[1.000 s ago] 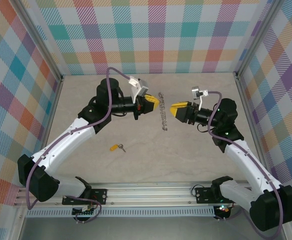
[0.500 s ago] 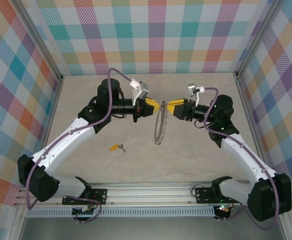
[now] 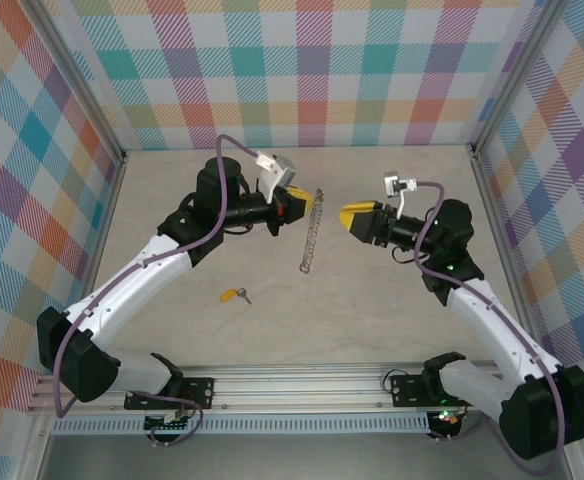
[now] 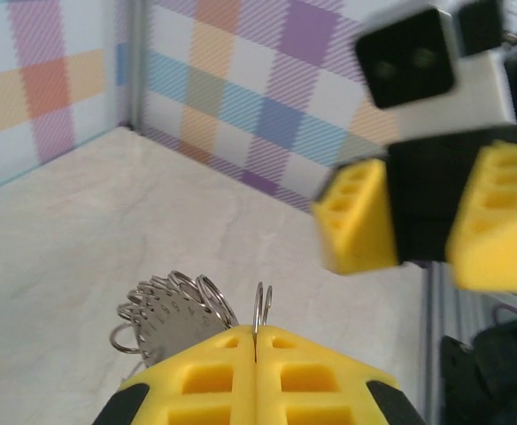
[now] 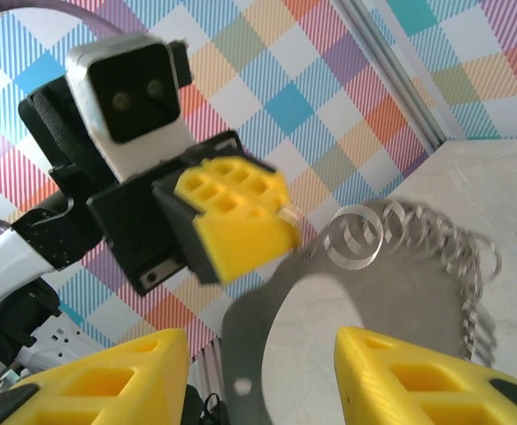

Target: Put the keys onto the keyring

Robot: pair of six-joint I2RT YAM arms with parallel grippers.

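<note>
Right pincer backed off, jaws apart and empty.
Left pincer clamped on the keyring, which trails loose; key lies well apart on the surface.

top external: high behind the arm bases, looking down at the table.
left wrist: close-up, facing the right gripper.
right wrist: close-up, facing the left gripper.
shared: keyring, all three.

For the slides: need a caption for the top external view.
Left gripper pinches the chain keyring; open right gripper faces it, apart; yellow-headed key lies on the table.
</note>
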